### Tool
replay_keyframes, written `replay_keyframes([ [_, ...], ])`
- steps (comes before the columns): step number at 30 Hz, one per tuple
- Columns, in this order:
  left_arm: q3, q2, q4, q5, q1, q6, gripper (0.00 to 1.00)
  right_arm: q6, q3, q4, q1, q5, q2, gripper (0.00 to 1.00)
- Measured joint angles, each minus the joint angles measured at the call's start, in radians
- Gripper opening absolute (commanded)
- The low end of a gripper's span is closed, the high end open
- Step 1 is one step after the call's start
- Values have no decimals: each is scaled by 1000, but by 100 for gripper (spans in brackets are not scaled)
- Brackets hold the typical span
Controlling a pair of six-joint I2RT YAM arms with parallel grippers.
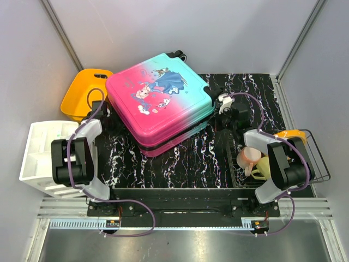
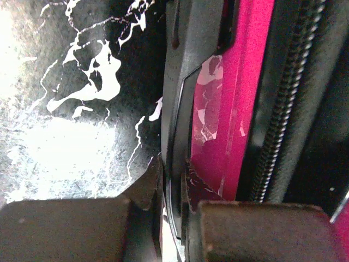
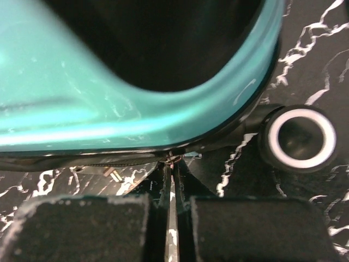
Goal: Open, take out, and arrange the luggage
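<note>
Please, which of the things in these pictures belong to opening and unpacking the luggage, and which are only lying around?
For the job:
- luggage
- left end effector, at its magenta side
- right end effector, shut at its teal edge

Lying about:
- orange bin
- white divided tray
- wire rack holding a pink cup and a yellow cup

luggage [image 1: 163, 103]: hard plastic shell, glossy, light scuffs. desk [image 1: 185, 158]: black marble-look top, shiny. orange bin [image 1: 76, 101]: smooth plastic, semi-gloss.
</note>
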Motion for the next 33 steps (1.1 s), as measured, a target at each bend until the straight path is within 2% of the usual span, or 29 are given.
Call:
replay_keyframes([
  [6, 101, 67, -90, -10, 0, 66, 0, -167, 67, -108, -32, 25, -1, 0],
  [12, 153, 105, -137, -4, -2, 105, 0, -299, 93, -137, -109, -119, 13, 0],
  [18, 238, 167, -204, 18, -3, 162, 0, -349, 219, -134, -185, -266, 153, 0],
  [27, 394, 276, -332, 58, -5, 249, 0, -194, 410, -152, -254, -522, 348, 0],
  [33, 491, 344, -368, 71, 0, 304, 0, 77, 486, -51, -273, -641, 459, 0],
])
